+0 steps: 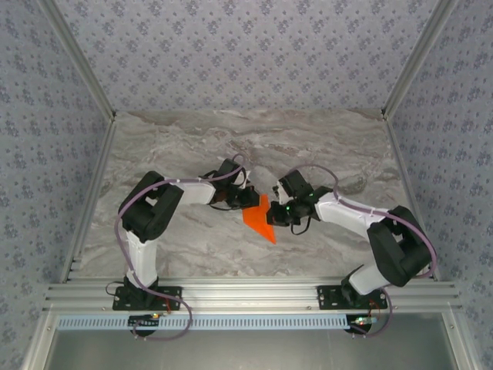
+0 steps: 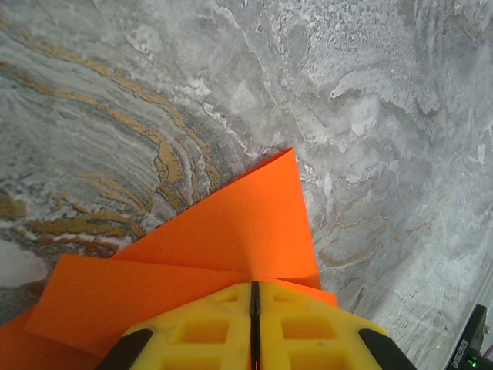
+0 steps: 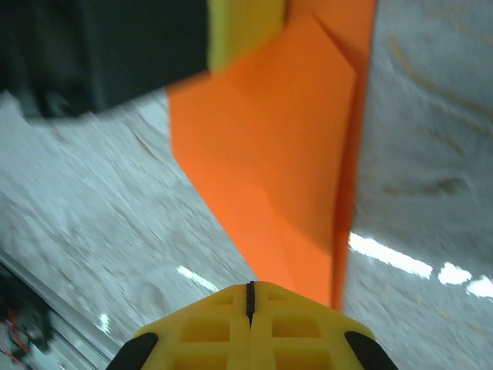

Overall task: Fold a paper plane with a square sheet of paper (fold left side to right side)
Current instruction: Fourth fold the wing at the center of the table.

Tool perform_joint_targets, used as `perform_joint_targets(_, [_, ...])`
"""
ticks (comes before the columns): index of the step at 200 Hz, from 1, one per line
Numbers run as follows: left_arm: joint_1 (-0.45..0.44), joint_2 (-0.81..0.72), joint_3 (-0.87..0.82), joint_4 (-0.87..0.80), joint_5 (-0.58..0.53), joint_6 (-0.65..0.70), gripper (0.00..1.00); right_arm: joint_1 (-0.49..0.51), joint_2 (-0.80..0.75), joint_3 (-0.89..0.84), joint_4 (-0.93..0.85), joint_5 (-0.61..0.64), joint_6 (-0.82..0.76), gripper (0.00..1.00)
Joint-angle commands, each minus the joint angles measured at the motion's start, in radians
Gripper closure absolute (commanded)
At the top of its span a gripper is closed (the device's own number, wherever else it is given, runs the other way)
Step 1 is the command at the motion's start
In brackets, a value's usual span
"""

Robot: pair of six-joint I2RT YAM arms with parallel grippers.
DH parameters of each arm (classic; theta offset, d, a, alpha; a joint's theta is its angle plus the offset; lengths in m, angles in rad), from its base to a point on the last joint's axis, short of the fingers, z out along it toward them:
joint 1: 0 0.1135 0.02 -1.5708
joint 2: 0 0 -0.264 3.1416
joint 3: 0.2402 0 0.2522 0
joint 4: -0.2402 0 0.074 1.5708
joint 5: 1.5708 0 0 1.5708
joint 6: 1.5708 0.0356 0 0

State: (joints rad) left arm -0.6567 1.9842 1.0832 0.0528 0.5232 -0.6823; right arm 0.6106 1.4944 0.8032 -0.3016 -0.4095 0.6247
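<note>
The square sheet of paper (image 1: 260,222) is bright orange and partly folded into a pointed shape, lying between the two grippers on the middle of the table. My left gripper (image 1: 251,200) is shut on its upper left part. In the left wrist view the paper (image 2: 246,223) spreads out from the closed seam of the yellow fingers (image 2: 255,287), with a crease meeting the seam. My right gripper (image 1: 272,213) is shut against the paper's right side. In the right wrist view the paper (image 3: 277,154) runs behind the shut jaws (image 3: 249,287), just right of the seam; a pinch does not show.
The grey marble table (image 1: 231,139) is bounded by patterned walls at the back and sides. An aluminium rail (image 1: 246,297) carrying both arm bases runs along the near edge. The left arm's yellow finger (image 3: 243,27) shows at the top of the right wrist view.
</note>
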Motion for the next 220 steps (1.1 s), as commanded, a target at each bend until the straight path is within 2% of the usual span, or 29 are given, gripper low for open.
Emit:
perform_joint_targets(1, [0.001, 0.019, -0.028, -0.029, -0.055, 0.002, 0.91, 0.006, 0.057, 0.024, 0.162, -0.021, 0.147, 1.0])
perform_joint_targets(50, [0.0, 0.016, -0.034, -0.026, -0.055, 0.0, 0.91, 0.032, 0.193, 0.056, 0.212, -0.007, 0.195, 1.0])
perform_joint_targets(79, [0.0, 0.018, -0.035, -0.026, -0.055, 0.001, 0.91, 0.038, 0.218, 0.053, 0.148, 0.024, 0.178, 1.0])
perform_joint_targets(114, [0.0, 0.018, -0.035, -0.021, -0.056, -0.002, 0.91, 0.039, 0.198, 0.015, 0.089, 0.058, 0.163, 1.0])
perform_joint_targets(220, [0.001, 0.016, -0.035, -0.028, -0.069, 0.006, 0.91, 0.047, 0.054, -0.177, -0.024, 0.044, 0.165, 1.0])
